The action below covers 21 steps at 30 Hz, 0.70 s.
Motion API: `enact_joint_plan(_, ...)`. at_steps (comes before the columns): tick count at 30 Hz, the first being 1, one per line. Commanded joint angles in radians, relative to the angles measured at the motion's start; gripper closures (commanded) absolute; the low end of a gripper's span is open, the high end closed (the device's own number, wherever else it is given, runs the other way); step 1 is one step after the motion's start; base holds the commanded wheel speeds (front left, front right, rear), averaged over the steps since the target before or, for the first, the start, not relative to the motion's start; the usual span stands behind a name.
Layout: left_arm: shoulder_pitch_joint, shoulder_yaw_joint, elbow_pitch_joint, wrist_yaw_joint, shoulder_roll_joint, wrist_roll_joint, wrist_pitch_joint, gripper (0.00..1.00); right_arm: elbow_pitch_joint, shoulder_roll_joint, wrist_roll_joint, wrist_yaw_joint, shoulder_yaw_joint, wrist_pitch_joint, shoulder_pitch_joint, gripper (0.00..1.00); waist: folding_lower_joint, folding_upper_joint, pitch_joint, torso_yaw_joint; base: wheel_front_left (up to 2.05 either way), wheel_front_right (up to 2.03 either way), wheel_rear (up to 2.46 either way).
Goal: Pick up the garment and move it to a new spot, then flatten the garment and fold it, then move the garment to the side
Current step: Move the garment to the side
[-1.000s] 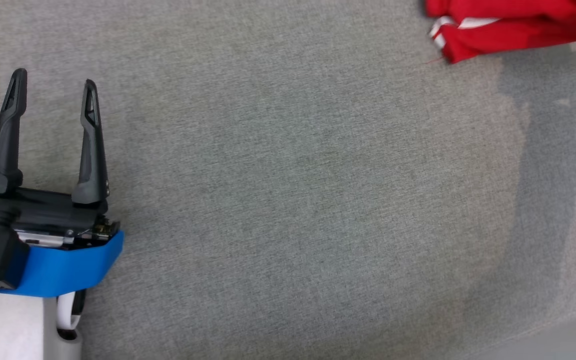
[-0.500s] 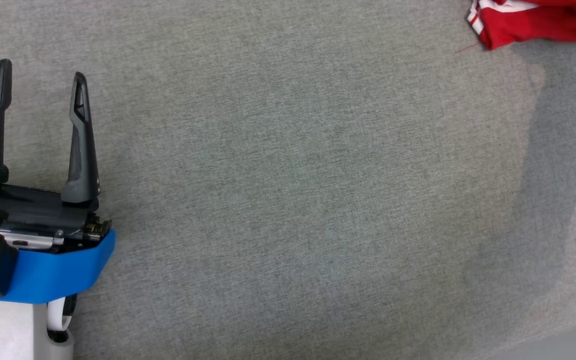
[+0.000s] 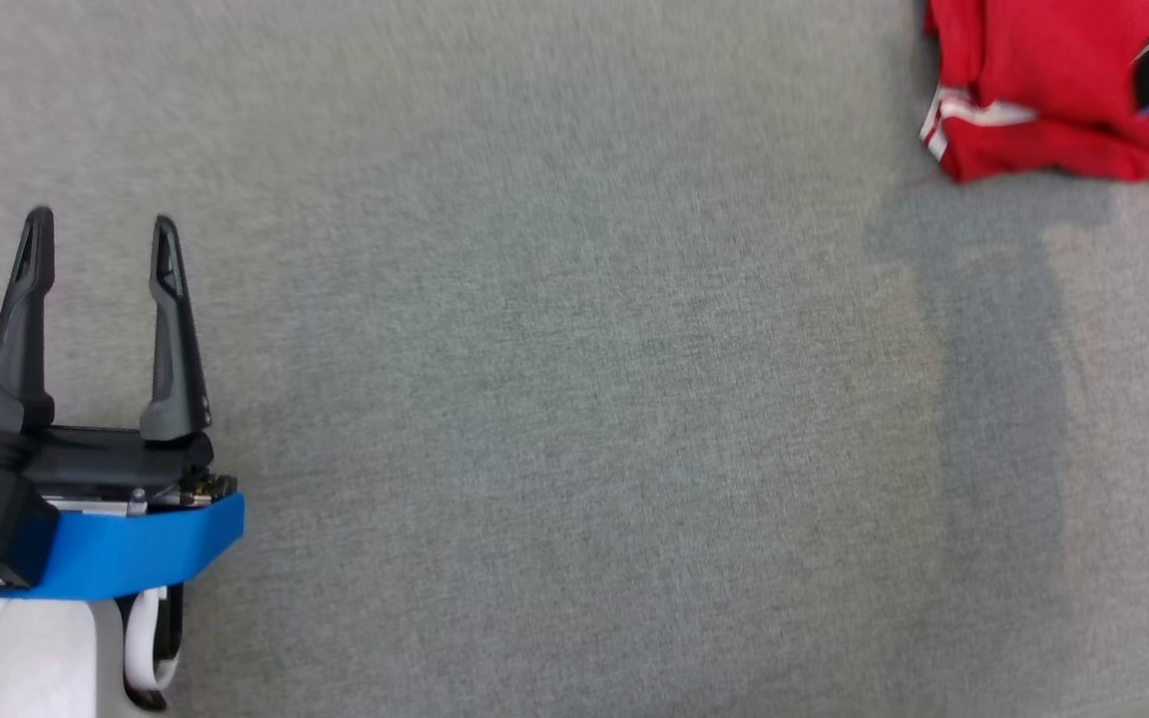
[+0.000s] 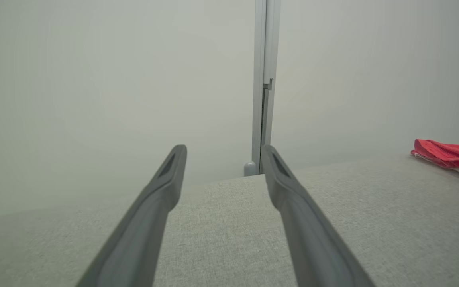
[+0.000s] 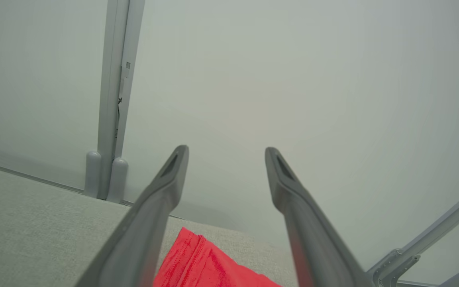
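At the far right corner of a flat surface [image 3: 574, 399] covered in grey, finely woven cloth lies the garment [image 3: 1033, 100], a bright red piece with thin white stripes along one hem. It rests in a compact, rumpled bundle with soft folds, its lower edge uneven. A long, faint shadow stretches across the weave beneath it.

Well apart from it, at the near left, the left gripper [image 3: 101, 219] hovers over bare cloth. Its two long, dark, tapering fingers stand apart with nothing between them. Each has a narrow slot near the tip. A glossy blue band wraps the wrist behind them, and a small green light glows at the side.

Seen from the right wrist, the right gripper [image 5: 225, 150] also has its fingers spread wide, with nothing between the tips. The red fabric shows just below and between them, lying on the surface, its knit finely ribbed with a stitched seam.

Behind the surface stands a smooth, pale wall [image 5: 293, 79] with a slim, upright metal post [image 5: 114, 99].
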Motion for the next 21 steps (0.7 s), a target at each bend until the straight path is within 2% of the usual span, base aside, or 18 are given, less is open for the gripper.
enact_joint_plan(1,0.016,0.008,0.008,0.005,-0.006,-0.004,-0.004,0.0,-0.027,0.02,0.008,0.0,0.0,-0.002,0.037,0.0,0.0002,0.0001,-0.026,-0.005,0.0,0.0,0.0)
enact_joint_plan(9,0.088,0.039,0.078,0.0,-0.06,-0.027,-0.005,0.0,-0.221,0.117,0.037,0.0,0.081,-0.003,0.274,0.0,0.0002,0.0001,-0.165,0.053,0.0,0.0,0.0)
enact_joint_plan(14,0.126,0.049,0.126,-0.008,-0.089,-0.028,-0.004,0.0,-0.279,0.155,0.069,0.0,0.113,-0.003,0.428,0.0,0.0002,0.0001,-0.247,0.099,0.0,0.0,0.0)
enact_joint_plan(21,0.169,0.049,0.2,-0.017,-0.117,-0.022,-0.004,0.0,-0.325,0.187,0.102,0.0,0.088,-0.003,0.651,0.0,0.0002,0.0001,-0.343,0.155,0.0,0.0,0.0)
